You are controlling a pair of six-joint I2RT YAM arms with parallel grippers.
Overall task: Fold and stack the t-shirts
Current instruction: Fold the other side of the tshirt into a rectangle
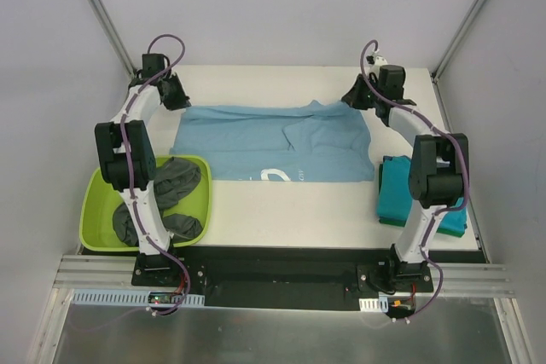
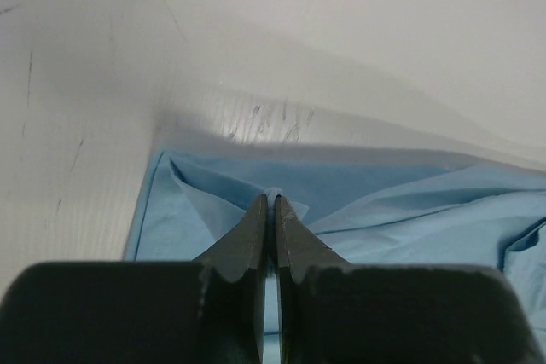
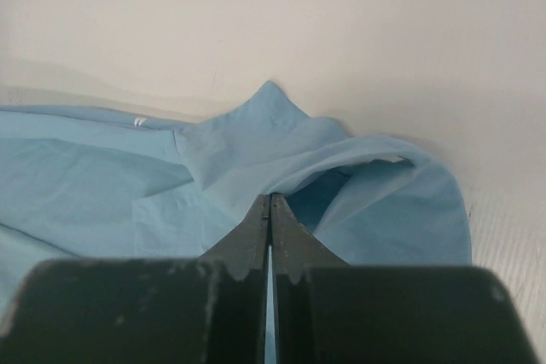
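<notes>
Left gripper (image 2: 273, 199) and right gripper (image 3: 271, 197), jaws closed, pinch the far corners of the blue shirt (image 1: 256, 138), spread far-centre, long axis left to right, print (image 1: 275, 176) toward the near edge; teal shirt (image 1: 397, 193) folded at right.

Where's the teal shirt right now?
In the overhead view, the teal t-shirt lies folded near the right edge of the table, just right of the spread light blue t-shirt and partly hidden by the right arm.
</notes>
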